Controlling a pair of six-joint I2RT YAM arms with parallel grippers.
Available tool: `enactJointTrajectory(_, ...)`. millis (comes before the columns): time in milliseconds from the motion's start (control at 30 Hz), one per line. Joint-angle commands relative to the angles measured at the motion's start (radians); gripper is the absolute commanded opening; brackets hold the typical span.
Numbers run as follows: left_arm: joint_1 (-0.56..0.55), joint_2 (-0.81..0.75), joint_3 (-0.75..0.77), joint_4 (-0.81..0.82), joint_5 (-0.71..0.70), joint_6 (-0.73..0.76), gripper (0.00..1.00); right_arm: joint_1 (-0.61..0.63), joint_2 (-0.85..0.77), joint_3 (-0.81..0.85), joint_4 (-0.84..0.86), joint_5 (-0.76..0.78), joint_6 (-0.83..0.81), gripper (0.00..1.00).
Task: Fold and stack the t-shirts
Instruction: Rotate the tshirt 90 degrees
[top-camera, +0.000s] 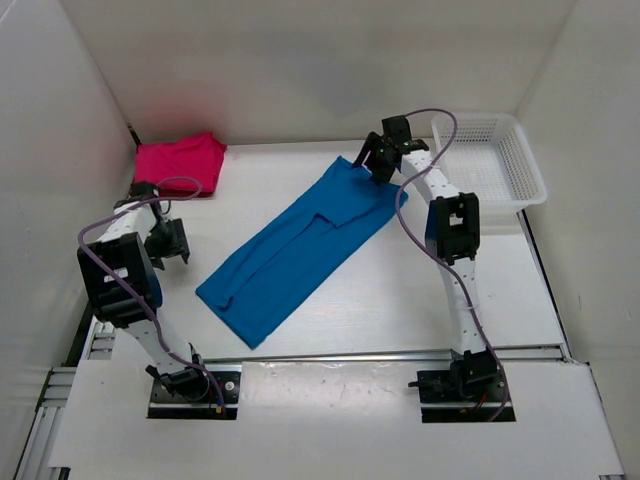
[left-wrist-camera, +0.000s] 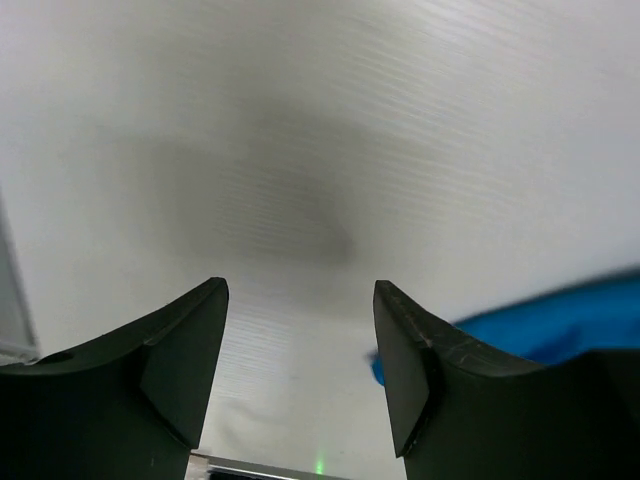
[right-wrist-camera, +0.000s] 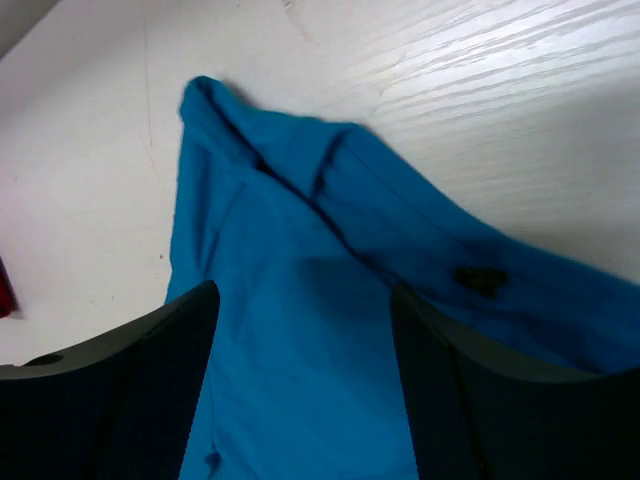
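Currently I'm mid-fold: the blue shirt (top-camera: 300, 250) lies as a long strip across the table (top-camera: 420, 290). Right claw (right-wrist-camera: 302, 292) hangs spread over its far end, left claw (left-wrist-camera: 300, 285) spread near its other end. Next, I reckon, pinch that far edge and fold it back.

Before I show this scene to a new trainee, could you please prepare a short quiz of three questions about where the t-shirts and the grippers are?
1. True or false: the left gripper is shut on the blue t-shirt.
2. Where does the pink t-shirt lie?
A. on top of the blue t-shirt
B. at the far left corner of the table
C. between the fingers of the left gripper
3. Fill in the missing word: the ____ gripper hovers above the far end of the blue t-shirt.

Key
1. False: it is open over bare table.
2. B
3. right: the right gripper, which is open.
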Motion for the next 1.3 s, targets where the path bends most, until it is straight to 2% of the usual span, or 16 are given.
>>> enactJointTrajectory(0,-0.041,-0.035,0.003,-0.068,0.146,0.000,0.71,-0.011,-0.152,-0.044,0.080,-0.020,-0.021,0.74)
enactJointTrajectory(100,-0.086,-0.058,-0.046,-0.068,0.207,0.000,0.71,-0.011,-0.281,-0.136,0.011,0.075,-0.092,0.75)
enactJointTrajectory(200,-0.133,-0.081,-0.086,-0.059,0.208,0.000,0.71,-0.023,-0.425,-0.341,-0.040,0.181,-0.041,0.74)
enactJointTrajectory(267,-0.147,-0.081,-0.098,-0.045,0.208,0.000,0.71,-0.049,-0.480,-0.494,-0.040,0.160,-0.029,0.71)
enactJointTrajectory(467,-0.187,-0.058,-0.164,0.001,0.114,0.000,0.70,-0.070,-0.481,-0.652,-0.146,0.203,0.114,0.64)
enactJointTrajectory(567,-0.198,-0.079,-0.212,0.010,0.096,0.000,0.67,-0.080,-0.439,-0.665,-0.119,0.203,0.148,0.64)
enactJointTrajectory(800,-0.216,-0.193,-0.270,0.010,0.082,0.000,0.70,-0.080,-0.245,-0.507,-0.118,0.148,0.210,0.64)
enactJointTrajectory(900,-0.204,-0.247,-0.257,-0.017,0.123,0.000,0.73,-0.080,-0.159,-0.415,-0.118,0.117,0.252,0.40)
enactJointTrajectory(933,-0.187,-0.257,-0.257,-0.034,0.157,0.000,0.77,-0.080,-0.134,-0.385,-0.118,0.100,0.284,0.23)
enactJointTrajectory(967,-0.144,-0.282,-0.206,-0.083,0.242,0.000,0.85,-0.090,-0.006,-0.208,0.036,-0.026,0.351,0.00)
enactJointTrajectory(1033,-0.144,-0.282,-0.195,-0.094,0.254,0.000,0.85,-0.090,0.044,-0.138,0.100,-0.059,0.376,0.00)
enactJointTrajectory(1067,-0.144,-0.282,-0.195,-0.105,0.266,0.000,0.85,-0.090,0.070,-0.099,0.236,-0.107,0.405,0.00)
enactJointTrajectory(1133,-0.153,-0.259,-0.195,-0.114,0.287,0.000,0.86,-0.081,0.146,0.027,0.355,-0.116,0.485,0.00)
enactJointTrajectory(1167,-0.153,-0.259,-0.195,-0.114,0.287,0.000,0.86,-0.081,0.168,0.071,0.395,-0.101,0.505,0.04)
enactJointTrajectory(1200,-0.153,-0.242,-0.195,-0.114,0.287,0.000,0.87,-0.081,0.187,0.099,0.465,-0.092,0.534,0.30)
enactJointTrajectory(1267,-0.178,-0.230,-0.206,-0.114,0.297,0.000,0.88,-0.081,0.187,0.087,0.519,-0.092,0.534,0.51)
